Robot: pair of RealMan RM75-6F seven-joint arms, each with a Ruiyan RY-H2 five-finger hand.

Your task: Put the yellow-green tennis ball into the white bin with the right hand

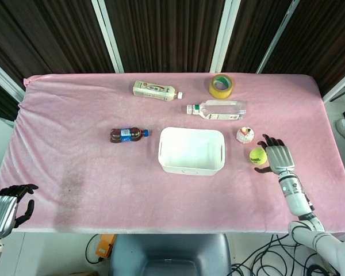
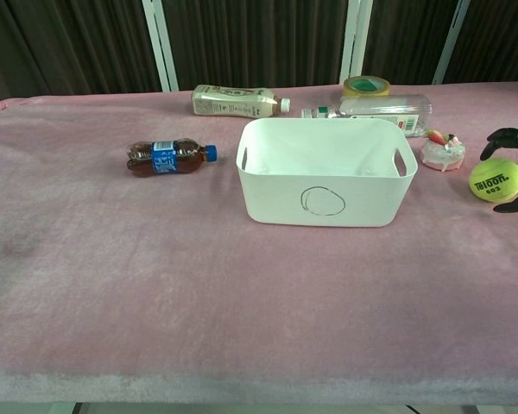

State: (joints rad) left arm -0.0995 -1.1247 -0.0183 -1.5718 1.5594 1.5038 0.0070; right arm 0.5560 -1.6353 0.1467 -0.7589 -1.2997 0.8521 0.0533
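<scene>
**Ana:** Ball first: where does the yellow-green tennis ball (image 1: 257,155) sit?

**Ben:** On the pink cloth-covered tabletop (image 1: 75,126), right of centre in the head view, between the white plastic bin (image 1: 191,150) and the right hand (image 1: 278,156). The bin stands at mid-frame, a short way left of the ball, with nothing inside it that I can see.

**Ana:** And does the right hand have it?

**Ben:** Not as far as I can tell. The hand is spread and cupped just beside the ball on its right, dark fingertips curving round above and below it. Whether any fingertip touches the felt, neither view settles. Nothing is lifted.

**Ana:** So the step is the grasp. How should it go?

**Ben:** I'd slide the palm in until the ball seats against it, then close thumb and fingers evenly on opposite sides. A one-sided push would probably roll it left toward the small pink strawberry cake toy (image 1: 245,134) lying just up and left of it.

**Ana:** Then?

**Ben:** Lift high enough to pass the bin's right wall, carry left, release low over the middle.

**Ana:** The other hand?

**Ben:** The left hand (image 1: 8,206) waits at the lower left corner, fingers loosely apart, holding nothing.
</scene>
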